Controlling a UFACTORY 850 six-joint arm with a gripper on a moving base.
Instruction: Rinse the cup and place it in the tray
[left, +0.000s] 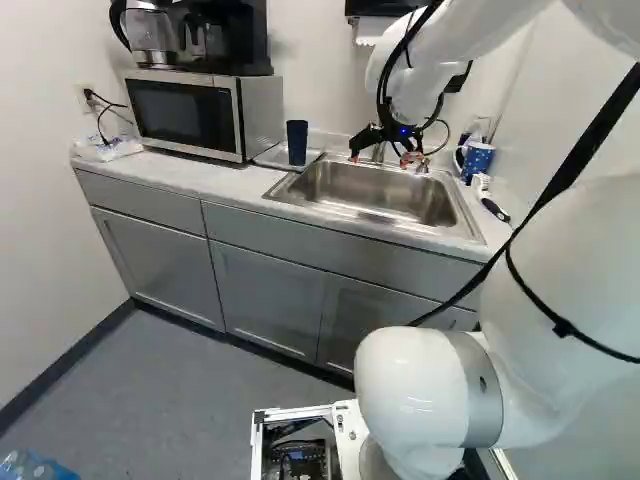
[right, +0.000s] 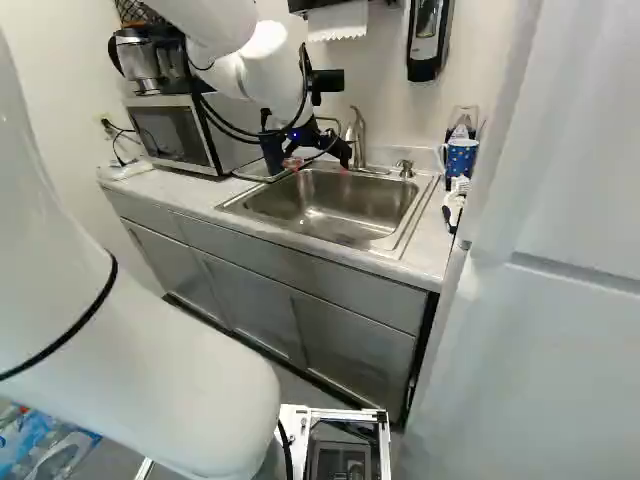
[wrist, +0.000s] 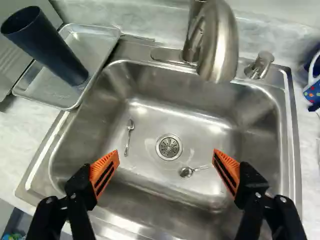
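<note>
My tool (right: 318, 165) is released – fingers spread wide, orange pads (wrist: 104, 172) apart, above the sink (wrist: 205, 120). Dark blue cup (wrist: 47, 47) stands upright in the metal tray (wrist: 92, 42), open end up, tray beside the sink on the bench (left: 215, 180). Faucet (wrist: 218, 50) rises behind the basin, spout over it. Two small spoons on the basin floor: one (wrist: 186, 172) near the drain (wrist: 169, 147), the other (wrist: 128, 137) on the tray side. Microwave (left: 185, 110) next to the tray – coffee maker (left: 155, 40) on top. Blue patterned mug (left: 477, 160) at the sink's opposite side.
</note>
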